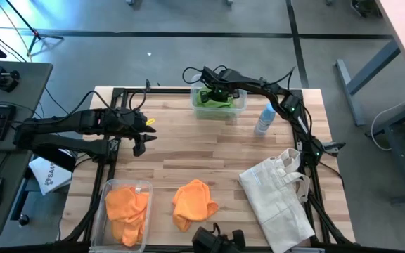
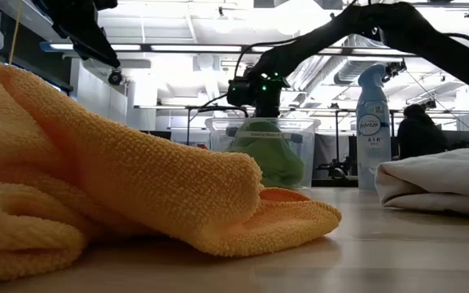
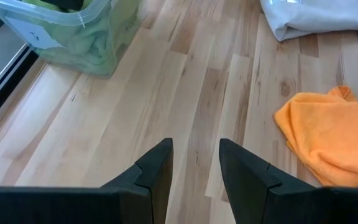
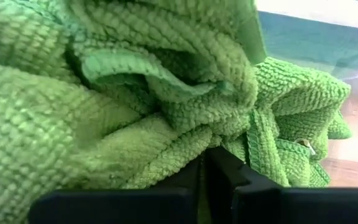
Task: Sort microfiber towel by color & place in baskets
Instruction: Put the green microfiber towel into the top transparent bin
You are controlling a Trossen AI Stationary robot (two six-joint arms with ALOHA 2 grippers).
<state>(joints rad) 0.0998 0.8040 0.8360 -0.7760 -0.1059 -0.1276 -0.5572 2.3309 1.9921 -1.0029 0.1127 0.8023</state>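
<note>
My right gripper [image 1: 217, 91] reaches over the far clear basket [image 1: 242, 106] and is shut on a green microfiber towel [image 2: 267, 159] that fills the right wrist view [image 4: 135, 93]. My left gripper [image 1: 140, 140] hovers open above bare wood at the table's left [image 3: 195, 163] and touches nothing. An orange towel [image 1: 192, 202] lies crumpled flat on the table near the front edge [image 3: 328, 137], large in the low view [image 2: 137, 187]. The near-left basket [image 1: 107, 188] holds orange towels [image 1: 126, 209]. My right gripper pinches a bunched fold of the green towel [image 4: 185, 158] between its two fingers [image 4: 229, 180], coming from above and pointing down. Several layers are gathered there. The towel rises to a peak at the gripper [image 2: 259, 122], and its lower part sits inside the far basket.
An off-white tote bag [image 1: 280, 197] lies at the table's near right. A spray bottle with a blue cap [image 1: 264, 119] stands right of the far basket. Bare wood lies between the left gripper and the orange towel. A desk with a keyboard stands left of the table.
</note>
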